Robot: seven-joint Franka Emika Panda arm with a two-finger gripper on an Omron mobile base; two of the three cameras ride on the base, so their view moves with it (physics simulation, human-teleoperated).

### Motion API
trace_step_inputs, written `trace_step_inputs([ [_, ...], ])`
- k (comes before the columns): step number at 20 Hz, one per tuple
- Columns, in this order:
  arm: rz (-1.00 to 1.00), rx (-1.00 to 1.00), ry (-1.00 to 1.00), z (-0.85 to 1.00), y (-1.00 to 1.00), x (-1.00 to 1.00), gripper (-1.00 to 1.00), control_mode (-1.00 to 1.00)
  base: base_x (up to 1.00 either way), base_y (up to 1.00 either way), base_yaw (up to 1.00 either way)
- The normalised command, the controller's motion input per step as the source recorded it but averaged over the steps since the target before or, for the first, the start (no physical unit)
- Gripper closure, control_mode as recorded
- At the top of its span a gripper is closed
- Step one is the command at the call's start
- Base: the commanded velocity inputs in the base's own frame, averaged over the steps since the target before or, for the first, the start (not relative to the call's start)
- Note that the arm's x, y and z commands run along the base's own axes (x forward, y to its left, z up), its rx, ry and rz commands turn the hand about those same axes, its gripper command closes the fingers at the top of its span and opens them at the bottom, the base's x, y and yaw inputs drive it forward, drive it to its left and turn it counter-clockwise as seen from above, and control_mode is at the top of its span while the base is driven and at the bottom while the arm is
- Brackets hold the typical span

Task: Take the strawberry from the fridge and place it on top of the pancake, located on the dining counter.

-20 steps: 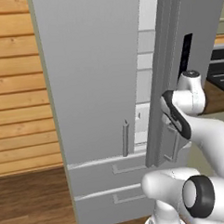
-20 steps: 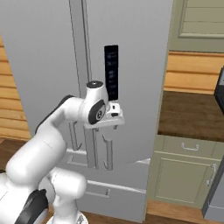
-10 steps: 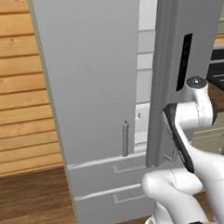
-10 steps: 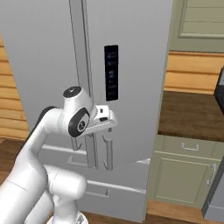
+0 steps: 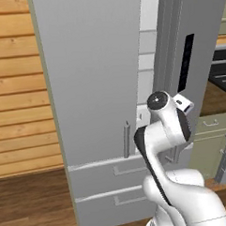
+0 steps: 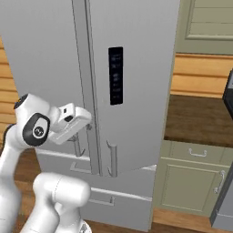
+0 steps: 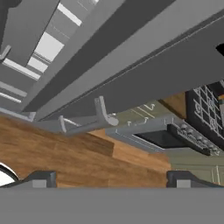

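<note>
In front of the base the fridge [image 5: 95, 87] is seen with its right door swung partly open, pale shelves showing in the gap. The gripper [image 6: 88, 125] is held beside the right door's bar handle [image 6: 112, 159], clear of it, fingers [image 7: 41, 178] spread wide and empty. The strawberry cannot be made out.
</note>
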Motion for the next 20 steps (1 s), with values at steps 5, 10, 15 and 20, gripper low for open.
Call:
trace_step_inputs([
  [5, -0.02, -0.38, 0.09, 0.27, 0.87, 0.10, -1.00, -1.00, 0.00, 0.00, 0.00],
  [10, 0.00, -0.29, 0.11, 0.08, 0.59, 0.50, -1.00, -1.00, 0.00, 0.00, 0.00],
  [15, 0.00, -0.22, 0.13, 0.00, 0.35, 0.61, -1.00, -1.00, 0.00, 0.00, 0.00],
  [20, 0.00, -0.17, 0.10, 0.00, 0.12, 0.70, -1.00, -1.00, 0.00, 0.00, 0.00],
])
